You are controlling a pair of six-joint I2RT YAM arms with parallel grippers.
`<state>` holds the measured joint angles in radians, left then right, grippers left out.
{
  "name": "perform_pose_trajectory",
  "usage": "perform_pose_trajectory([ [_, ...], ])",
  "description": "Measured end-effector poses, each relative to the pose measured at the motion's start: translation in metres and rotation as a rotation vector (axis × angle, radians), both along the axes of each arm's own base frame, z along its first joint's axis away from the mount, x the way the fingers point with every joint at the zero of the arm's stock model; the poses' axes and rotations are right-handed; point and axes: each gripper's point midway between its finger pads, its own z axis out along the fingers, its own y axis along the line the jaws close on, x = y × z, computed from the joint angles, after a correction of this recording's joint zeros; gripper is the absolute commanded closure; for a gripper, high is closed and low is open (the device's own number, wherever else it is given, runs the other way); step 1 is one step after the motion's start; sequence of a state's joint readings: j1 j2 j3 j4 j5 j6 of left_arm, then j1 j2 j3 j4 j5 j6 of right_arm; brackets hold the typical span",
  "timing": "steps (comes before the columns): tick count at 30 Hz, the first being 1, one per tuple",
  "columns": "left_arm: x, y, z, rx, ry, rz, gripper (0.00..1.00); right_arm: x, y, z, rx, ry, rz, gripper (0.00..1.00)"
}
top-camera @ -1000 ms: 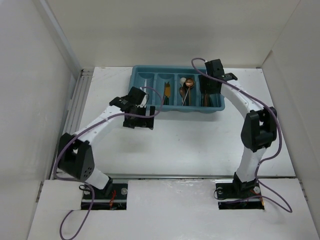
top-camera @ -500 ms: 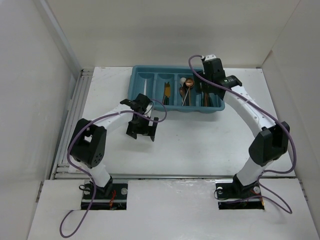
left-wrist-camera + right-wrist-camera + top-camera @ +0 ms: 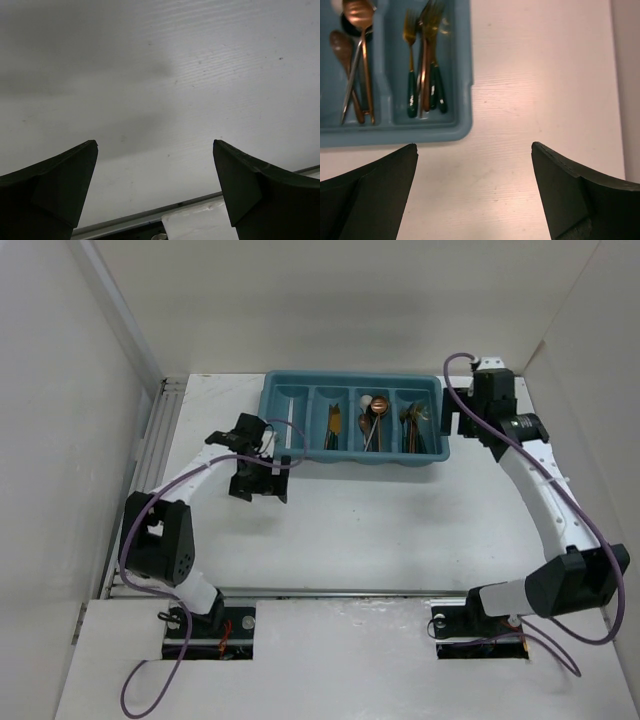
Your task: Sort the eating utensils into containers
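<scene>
The teal tray (image 3: 352,457) lies at the back of the table with four compartments. Its left one holds a slim pale utensil (image 3: 291,426), the second gold and dark pieces (image 3: 334,426), the third the spoons (image 3: 374,412), the right one the forks (image 3: 412,426). In the right wrist view the copper spoons (image 3: 355,60) and the dark-handled gold forks (image 3: 422,65) lie in the tray (image 3: 462,127). My right gripper (image 3: 468,422) (image 3: 474,146) is open and empty over bare table just right of the tray. My left gripper (image 3: 258,485) (image 3: 155,145) is open and empty over bare table, front left of the tray.
White walls close in the table on the left, back and right. A metal rail (image 3: 148,455) runs along the table's left edge. In the left wrist view a metal rail (image 3: 150,214) and a white panel (image 3: 200,225) show beyond the table's edge.
My right gripper has swung from above the tray's right compartment out past the tray's right end. My left gripper has moved left, away from the tray.
</scene>
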<state>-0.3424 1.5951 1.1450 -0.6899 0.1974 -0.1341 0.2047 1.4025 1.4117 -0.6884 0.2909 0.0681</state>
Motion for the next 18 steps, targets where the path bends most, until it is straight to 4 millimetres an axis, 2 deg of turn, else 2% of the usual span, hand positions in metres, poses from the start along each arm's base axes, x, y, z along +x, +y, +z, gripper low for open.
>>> perform_pose_trajectory([
  [3, 0.010, 0.022, 0.006, 0.018, -0.032, 0.067, 0.00, -0.007, -0.024, 0.016, 0.004, -0.044, -0.063, 0.00],
  [5, 0.019, 0.044, 0.012, 0.045, -0.064, 0.138, 0.00, -0.012, -0.036, 0.023, -0.011, -0.060, -0.102, 0.00],
  [9, 0.037, 0.117, 0.027, 0.159, -0.149, 0.392, 0.00, -0.022, -0.051, 0.026, -0.064, -0.050, -0.165, 0.00],
  [13, 0.034, 0.205, 0.044, 0.340, -0.206, 0.716, 0.00, -0.028, -0.062, 0.025, -0.108, -0.029, -0.209, 0.00],
  [16, 0.034, 0.248, 0.065, 0.424, -0.260, 0.889, 0.00, -0.031, -0.068, 0.024, -0.126, -0.021, -0.232, 0.00],
  [18, 0.035, 0.269, 0.080, 0.447, -0.299, 0.974, 0.00, -0.033, -0.071, 0.024, -0.134, -0.017, -0.244, 0.00],
])
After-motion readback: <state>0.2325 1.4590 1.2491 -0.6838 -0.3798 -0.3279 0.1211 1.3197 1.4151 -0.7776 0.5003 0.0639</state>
